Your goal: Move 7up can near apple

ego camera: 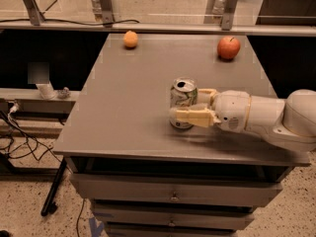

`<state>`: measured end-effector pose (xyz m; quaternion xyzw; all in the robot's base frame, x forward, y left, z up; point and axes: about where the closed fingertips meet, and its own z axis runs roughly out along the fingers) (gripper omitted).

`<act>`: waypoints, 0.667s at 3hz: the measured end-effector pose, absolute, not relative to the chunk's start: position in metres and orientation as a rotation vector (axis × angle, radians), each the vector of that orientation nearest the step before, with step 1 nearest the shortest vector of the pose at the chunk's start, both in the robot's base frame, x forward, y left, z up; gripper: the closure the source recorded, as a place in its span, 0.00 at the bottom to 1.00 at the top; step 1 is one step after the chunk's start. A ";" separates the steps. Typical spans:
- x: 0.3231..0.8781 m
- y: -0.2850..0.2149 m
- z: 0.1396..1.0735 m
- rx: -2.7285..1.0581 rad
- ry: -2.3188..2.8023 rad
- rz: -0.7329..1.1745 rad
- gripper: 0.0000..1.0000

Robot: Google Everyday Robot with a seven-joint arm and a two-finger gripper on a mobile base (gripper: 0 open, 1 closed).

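The 7up can (183,97), silver-white with green lettering and a pull-tab top, stands upright near the middle of the grey table (128,107). My gripper (184,107) reaches in from the right and straddles the can. One cream finger (190,117) crosses the can's lower front, and the other shows behind its right side. The jaws are closing around the can, which rests on the table. The red apple (228,48) sits at the far right of the table, well beyond the can.
A small orange fruit (130,39) lies at the table's far left. The table has drawers (173,196) below its front edge. A metal rail with posts (103,4) runs behind it. A shelf with a bottle (45,89) and cables is at the left.
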<state>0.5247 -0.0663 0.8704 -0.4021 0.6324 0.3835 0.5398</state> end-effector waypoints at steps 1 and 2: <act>0.531 -0.078 0.880 -0.966 1.498 0.875 0.87; 0.547 -0.104 0.904 -1.007 1.486 0.792 1.00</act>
